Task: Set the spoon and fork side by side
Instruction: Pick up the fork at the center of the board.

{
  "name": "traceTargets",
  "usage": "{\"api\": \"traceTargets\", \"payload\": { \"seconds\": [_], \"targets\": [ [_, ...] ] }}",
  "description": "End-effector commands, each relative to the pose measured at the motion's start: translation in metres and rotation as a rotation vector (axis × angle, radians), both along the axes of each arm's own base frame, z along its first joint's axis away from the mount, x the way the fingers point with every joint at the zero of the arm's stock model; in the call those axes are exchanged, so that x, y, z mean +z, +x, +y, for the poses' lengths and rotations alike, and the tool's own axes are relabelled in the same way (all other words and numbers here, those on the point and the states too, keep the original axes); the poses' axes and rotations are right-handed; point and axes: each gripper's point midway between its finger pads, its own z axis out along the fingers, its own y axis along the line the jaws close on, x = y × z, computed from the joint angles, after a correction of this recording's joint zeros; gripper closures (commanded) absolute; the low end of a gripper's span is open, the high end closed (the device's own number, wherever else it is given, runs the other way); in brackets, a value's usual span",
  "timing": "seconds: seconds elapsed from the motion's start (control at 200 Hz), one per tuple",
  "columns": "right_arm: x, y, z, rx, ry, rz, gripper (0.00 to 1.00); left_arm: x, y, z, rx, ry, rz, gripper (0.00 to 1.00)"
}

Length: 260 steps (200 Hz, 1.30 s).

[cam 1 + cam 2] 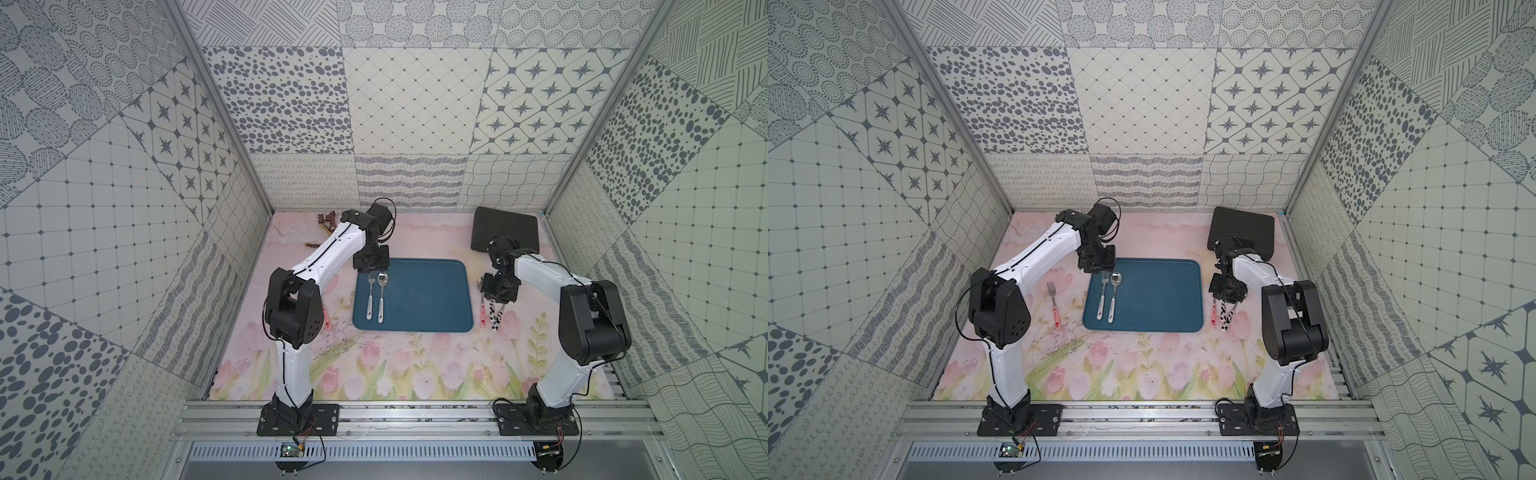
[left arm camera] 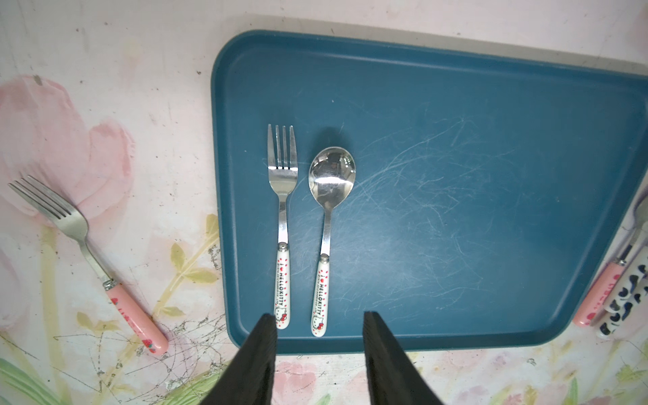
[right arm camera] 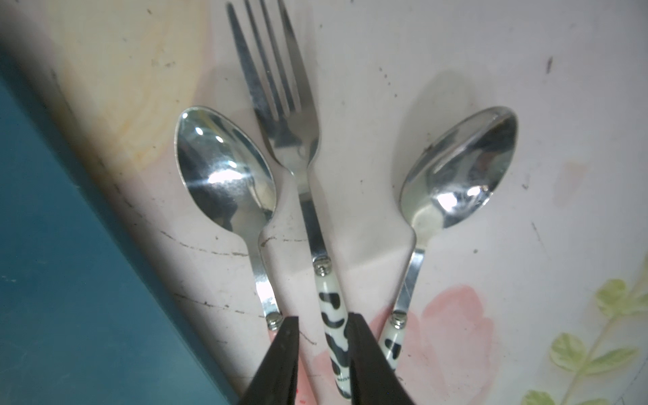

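Right end effector [image 3: 323, 317] astride cow-pattern fork [image 3: 280, 105] handle on surface [image 3: 456, 52], jaws apart, not clamped. Pink-handled spoon [image 3: 224, 175], cow-pattern spoon [image 3: 459, 168] crowd it; I judge closing could drag either. Farther: fork [image 2: 282, 168], spoon [image 2: 331, 171] paired on blue tray [image 2: 491, 105]; left end effector [image 2: 319, 314] released, empty. Only right wrist view shows gap at handle.

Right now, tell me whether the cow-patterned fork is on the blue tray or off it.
Off. The cow-patterned fork lies on the floral mat beside the blue tray, between two spoons.
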Motion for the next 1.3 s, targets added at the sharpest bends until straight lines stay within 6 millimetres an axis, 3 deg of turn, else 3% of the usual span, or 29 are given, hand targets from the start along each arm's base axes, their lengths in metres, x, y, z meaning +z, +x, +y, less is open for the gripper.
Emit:
{"api": "traceTargets", "payload": {
  "seconds": [0.0,0.23,0.46,0.61,0.725,1.016,1.136,1.296],
  "targets": [
    [-0.007,0.003,-0.002,-0.009,-0.008,0.012,0.72,-0.003,-0.002,-0.002,-0.031,-0.017,0.017,0.55],
    [-0.020,0.002,-0.005,-0.007,-0.003,0.049,0.74,-0.007,-0.003,-0.002,-0.030,-0.018,0.030,0.56],
    [-0.026,0.001,-0.002,0.015,0.013,0.070,0.92,-0.010,-0.004,-0.002,-0.031,-0.018,0.038,0.59],
    [-0.025,-0.001,-0.003,0.018,0.011,0.068,0.95,-0.010,-0.004,-0.001,-0.032,-0.014,0.038,0.60],
    [-0.012,0.002,-0.005,0.011,0.005,0.026,0.96,-0.010,-0.003,-0.002,-0.030,-0.019,0.039,0.61],
    [0.047,0.014,-0.008,0.025,-0.035,-0.122,0.97,-0.006,-0.003,-0.003,-0.025,-0.026,0.027,0.61],
    [0.063,0.011,0.006,0.070,-0.036,-0.138,0.97,-0.003,-0.003,-0.001,-0.023,-0.021,0.022,0.62],
    [0.079,0.009,0.050,0.151,0.011,-0.160,0.97,0.002,-0.004,0.010,0.016,0.009,0.007,0.62]
  ]
}}
